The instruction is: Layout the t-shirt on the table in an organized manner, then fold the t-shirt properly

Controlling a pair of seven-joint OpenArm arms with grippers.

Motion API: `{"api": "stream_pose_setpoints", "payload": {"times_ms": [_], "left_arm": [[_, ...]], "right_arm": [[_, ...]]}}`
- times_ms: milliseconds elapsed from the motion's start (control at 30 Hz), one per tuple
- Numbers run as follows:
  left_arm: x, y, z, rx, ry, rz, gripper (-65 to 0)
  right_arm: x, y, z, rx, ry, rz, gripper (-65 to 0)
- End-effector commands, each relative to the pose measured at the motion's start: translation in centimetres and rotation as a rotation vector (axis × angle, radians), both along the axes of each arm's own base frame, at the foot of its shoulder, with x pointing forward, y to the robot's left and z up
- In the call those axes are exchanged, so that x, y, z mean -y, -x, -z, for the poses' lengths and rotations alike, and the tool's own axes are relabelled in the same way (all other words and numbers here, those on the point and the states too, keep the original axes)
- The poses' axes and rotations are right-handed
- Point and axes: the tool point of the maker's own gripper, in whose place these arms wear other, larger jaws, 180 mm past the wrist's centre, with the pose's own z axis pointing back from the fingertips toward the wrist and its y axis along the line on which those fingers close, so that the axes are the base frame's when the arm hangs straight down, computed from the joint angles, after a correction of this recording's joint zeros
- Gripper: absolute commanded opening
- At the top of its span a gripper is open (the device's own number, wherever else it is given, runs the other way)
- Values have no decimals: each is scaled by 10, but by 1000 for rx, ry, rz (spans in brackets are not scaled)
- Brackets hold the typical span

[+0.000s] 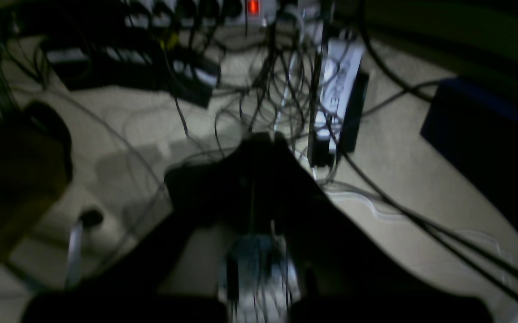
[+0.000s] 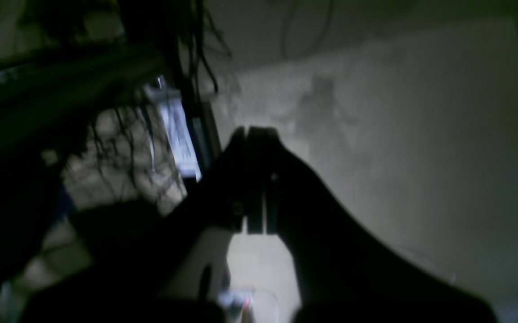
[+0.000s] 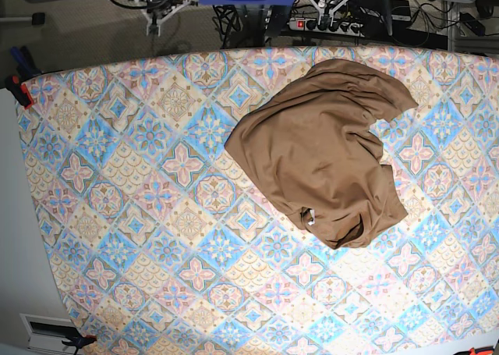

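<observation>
Soft matt tan cloth on the t-shirt (image 3: 320, 152) — creased, dull; smooth printed fabric over the table (image 3: 125, 199) — pastel, unshiny.

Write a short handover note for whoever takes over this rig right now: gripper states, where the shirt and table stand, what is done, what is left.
Left gripper: shut, holding nothing, parked off the table over floor cables.
Right gripper: shut, holding nothing, also off the table, above bare floor.
T-shirt: lies crumpled in a heap on the far right part of the table in the base view, white tag showing near its near edge. Neither arm touches it.
Done: nothing visible yet; the shirt is not spread.
Left: bring both arms over the table, lay the shirt flat with sleeves out, then fold it.
</observation>
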Motion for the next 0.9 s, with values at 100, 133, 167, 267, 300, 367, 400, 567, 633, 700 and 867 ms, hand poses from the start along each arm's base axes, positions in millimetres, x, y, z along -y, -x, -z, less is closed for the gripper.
{"api": "stream_pose_setpoints", "payload": {"times_ms": [100, 133, 167, 267, 300, 367, 400, 567, 633, 700, 867], "left_arm": [[-23, 11, -12, 119, -36, 10, -650], [-24, 12, -16, 156, -36, 13, -650], [-25, 13, -20, 189, -36, 16, -650], [-25, 20, -37, 309, -33, 25, -650], [-31, 23, -44, 350, -42, 34, -650], [-35, 28, -60, 436, -46, 45, -650], [-34, 34, -64, 448, -45, 46, -650], [-49, 50, -69, 434, -96, -23, -650], [-59, 46, -74, 469, -134, -72, -650], [-71, 44, -86, 524, -175, -108, -650], [-73, 24, -132, 710, -185, -70, -650]], "right_arm": [[10, 18, -8, 59, 34, 4, -650], [12, 23, -11, 80, 44, 18, -650], [16, 27, -14, 102, 56, 41, -650], [29, 39, -27, 184, 106, 121, -650], [33, 42, -32, 215, 124, 134, -650], [40, 50, -45, 287, 163, 145, -650], [43, 52, -52, 327, 180, 142, -650], [50, 59, -87, 507, 248, 115, -650], [51, 62, -99, 564, 267, 102, -650], [52, 72, -103, 557, 272, 95, -650], [56, 67, -110, 598, 281, 77, -650]]}}
